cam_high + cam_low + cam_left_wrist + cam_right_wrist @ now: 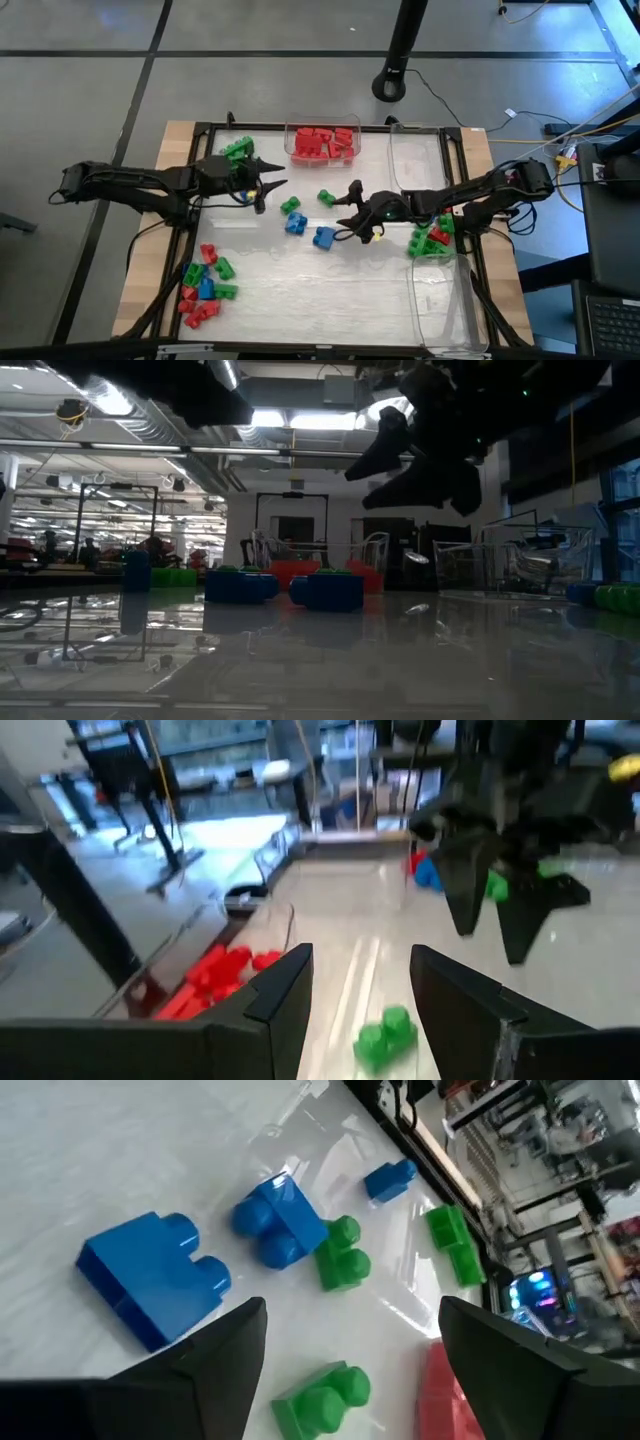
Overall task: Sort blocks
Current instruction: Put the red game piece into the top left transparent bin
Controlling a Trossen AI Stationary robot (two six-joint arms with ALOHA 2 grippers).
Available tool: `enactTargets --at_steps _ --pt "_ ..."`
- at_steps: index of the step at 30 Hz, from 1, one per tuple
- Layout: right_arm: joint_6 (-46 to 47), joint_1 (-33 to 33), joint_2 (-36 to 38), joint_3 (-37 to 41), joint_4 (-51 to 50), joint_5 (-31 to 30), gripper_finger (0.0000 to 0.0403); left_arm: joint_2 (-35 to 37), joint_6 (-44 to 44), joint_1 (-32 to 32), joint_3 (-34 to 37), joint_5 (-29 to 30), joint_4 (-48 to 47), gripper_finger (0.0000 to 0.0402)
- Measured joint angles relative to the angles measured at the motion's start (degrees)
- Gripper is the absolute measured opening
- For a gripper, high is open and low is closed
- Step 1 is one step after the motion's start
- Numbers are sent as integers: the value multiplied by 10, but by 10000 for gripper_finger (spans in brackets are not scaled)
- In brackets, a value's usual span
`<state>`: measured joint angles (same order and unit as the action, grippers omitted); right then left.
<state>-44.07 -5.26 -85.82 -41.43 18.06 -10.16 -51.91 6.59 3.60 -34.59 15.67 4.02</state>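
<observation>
Loose blocks lie mid-table: two blue ones [323, 237] [296, 223] and two green ones [290, 205] [326, 197]. A mixed red, green and blue pile [205, 290] sits near the table's near left corner, and more green blocks [237, 150] lie at the far left. My left gripper [272, 195] is open and hovers left of the loose blocks; a green block [388, 1035] shows between its fingers, untouched. My right gripper [343, 208] is open and hovers just right of them, above a green block [322, 1395] and the large blue block [155, 1285].
A clear bin of red blocks [323, 142] stands at the far edge. A clear bin along the right side looks empty. Another clear bin [440, 300] stands at the near right. A black frame [200, 130] borders the table. Bare table surface lies near centre.
</observation>
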Motion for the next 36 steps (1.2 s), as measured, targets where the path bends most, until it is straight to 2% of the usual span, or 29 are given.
enactTargets --at_steps 5,12,18,22,27,33,36 --pt "-29 0 0 11 -1 8 293 -58 -65 -65 -120 79 -182 159" --pt "-30 0 0 32 -2 8 293 -170 -198 -158 -304 80 -430 159" --pt "-30 0 0 48 15 9 293 -243 -409 -230 -422 76 -678 159" --pt "-30 0 0 59 42 20 293 -255 -563 -261 -427 58 -771 159" --pt "-30 0 0 60 45 38 293 -255 -727 -291 -385 -13 -837 159" --pt "-43 0 0 60 46 38 293 -254 -824 -299 -315 -104 -844 159" --pt "-43 0 0 60 46 38 293 -254 -832 -299 -277 -130 -842 159"
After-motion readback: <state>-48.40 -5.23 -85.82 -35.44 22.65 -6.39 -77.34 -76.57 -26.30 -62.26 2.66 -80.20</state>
